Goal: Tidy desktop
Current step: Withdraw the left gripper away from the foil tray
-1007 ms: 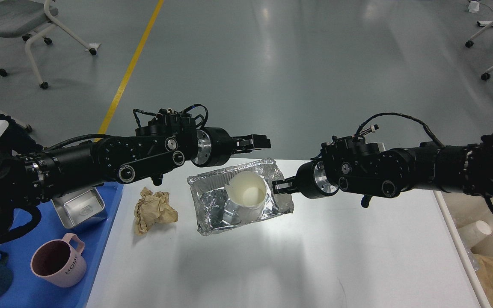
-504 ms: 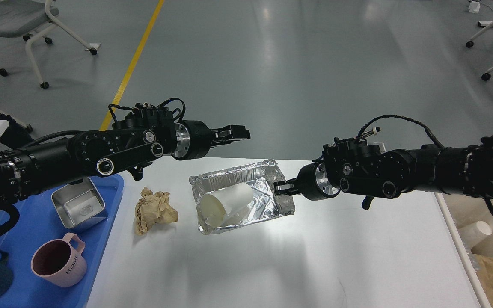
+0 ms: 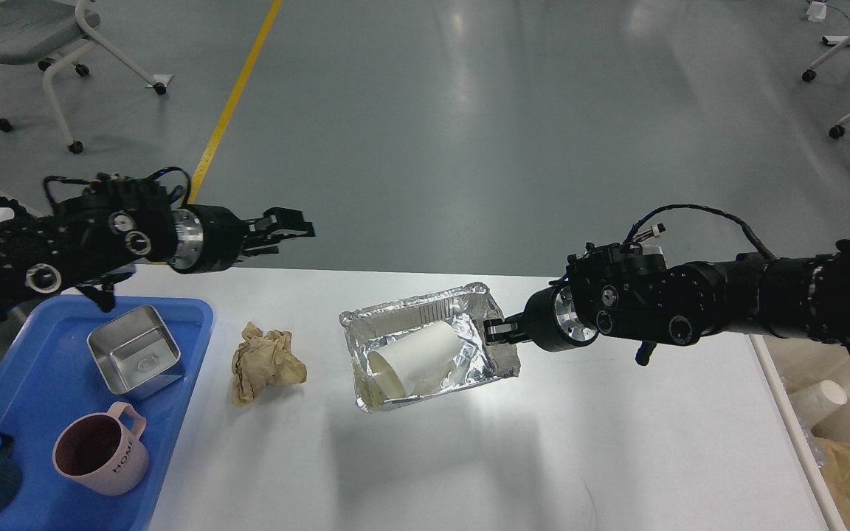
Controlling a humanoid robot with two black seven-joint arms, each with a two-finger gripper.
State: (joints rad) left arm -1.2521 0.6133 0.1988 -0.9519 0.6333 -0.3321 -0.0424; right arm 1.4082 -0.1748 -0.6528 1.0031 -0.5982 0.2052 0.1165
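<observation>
left gripper (image 3: 288, 230) hangs empty, spread unclear | crumpled paper (image 3: 265, 362) lies on desktop (image 3: 543, 442) | foil tray (image 3: 425, 354), centre, holds tipped paper cup (image 3: 416, 356); light, crushable, take by rim | right gripper (image 3: 497, 333) pinches its rim

Left pincer (image 3: 288, 228) raised, empty; right pincer (image 3: 496, 332) clamped, low.

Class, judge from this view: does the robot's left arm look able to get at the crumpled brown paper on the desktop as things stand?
Probably yes. The left end effector hangs empty above the far edge of the desktop, and the crumpled brown paper lies in the open between the blue tray and the foil container, with nothing on it.
</observation>
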